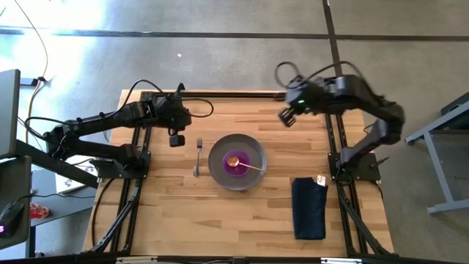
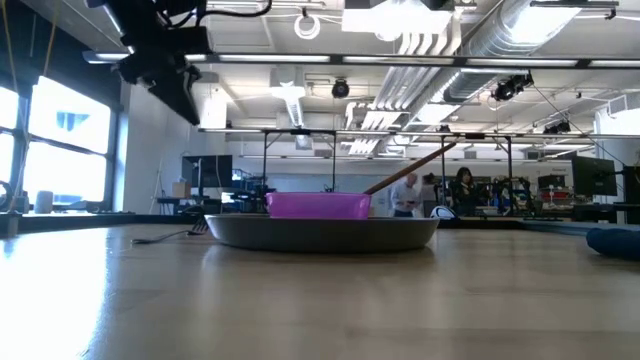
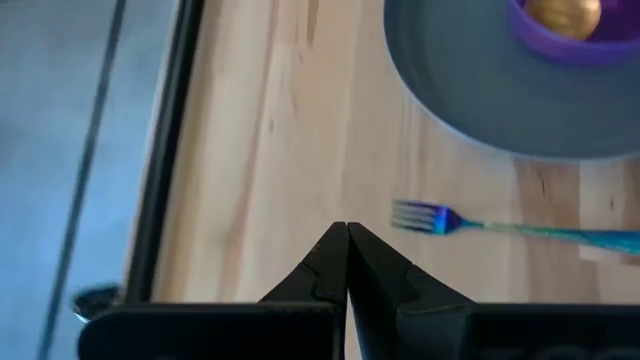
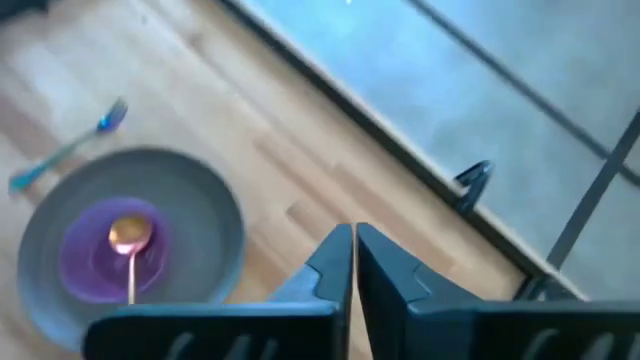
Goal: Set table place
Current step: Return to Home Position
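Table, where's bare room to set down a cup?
Table: the near-left stretch is bare, bordered by fork, plate and napkin; so is the gap between plate and napkin. Crowded: fork close beside plate; left gripper and right gripper hang over the far side.

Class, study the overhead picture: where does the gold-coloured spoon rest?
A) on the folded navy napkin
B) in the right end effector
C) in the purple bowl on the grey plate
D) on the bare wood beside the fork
C: the high view shows the spoon with its head inside the purple bowl, which sits on the grey plate, and its handle leaning out over the bowl's rim.
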`<state>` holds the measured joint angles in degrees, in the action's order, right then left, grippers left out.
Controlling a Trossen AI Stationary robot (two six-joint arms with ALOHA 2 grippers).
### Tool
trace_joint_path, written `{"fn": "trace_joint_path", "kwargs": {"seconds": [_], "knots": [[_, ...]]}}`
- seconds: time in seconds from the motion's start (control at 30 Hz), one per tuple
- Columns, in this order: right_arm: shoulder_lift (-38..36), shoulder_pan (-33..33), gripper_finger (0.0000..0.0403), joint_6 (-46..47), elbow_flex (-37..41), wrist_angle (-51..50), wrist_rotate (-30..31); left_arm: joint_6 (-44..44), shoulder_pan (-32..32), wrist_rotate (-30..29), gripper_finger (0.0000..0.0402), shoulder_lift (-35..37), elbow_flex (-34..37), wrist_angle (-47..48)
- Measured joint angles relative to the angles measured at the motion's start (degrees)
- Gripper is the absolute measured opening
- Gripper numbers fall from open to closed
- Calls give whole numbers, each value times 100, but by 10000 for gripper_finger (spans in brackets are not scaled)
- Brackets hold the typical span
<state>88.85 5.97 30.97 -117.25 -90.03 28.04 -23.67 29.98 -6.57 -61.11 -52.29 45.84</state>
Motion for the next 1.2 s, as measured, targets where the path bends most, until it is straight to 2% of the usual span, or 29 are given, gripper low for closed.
{"fn": "trace_joint_path", "kwargs": {"seconds": [0.17, 0.23, 0.3, 0.43, 0.53, 0.7, 0.83, 1.0, 1.1, 1.2], "knots": [[-469, 0, 1, -169, 30, 18, 395, 509, 0, 34, 0, 396, 550, 24], [-683, 1, 1, -315, 308, 14, 489, 600, 0, 154, 0, 619, 742, -2], [-986, 1, 0, -335, 804, 32, 561, 600, 0, 242, 0, 934, 931, -115], [-2122, 39, 0, 303, 2485, 392, 528, 553, 0, 251, 0, 1767, 1213, -537], [-3253, -25, 0, 462, 4027, 1779, 87, 482, 1, 391, 0, 2484, 1526, -1134], [-4991, 19, 0, -131, 6706, 5245, -921, 467, 0, 721, 0, 3501, 2310, -2182], [-5984, 199, 0, 39, 8453, 6950, -1418, 720, 2, 1062, 0, 4129, 3025, -2720], [-6781, 351, 0, 137, 9761, 7993, -1636, 892, 0, 1419, 0, 4645, 3731, -3359], [-7153, 419, 0, 131, 10122, 8040, -1643, 881, 0, 1427, 0, 4866, 4068, -3507], [-7510, 454, 0, 163, 10344, 8044, -1763, 1079, 0, 1555, 0, 5114, 4546, -4067]]}}
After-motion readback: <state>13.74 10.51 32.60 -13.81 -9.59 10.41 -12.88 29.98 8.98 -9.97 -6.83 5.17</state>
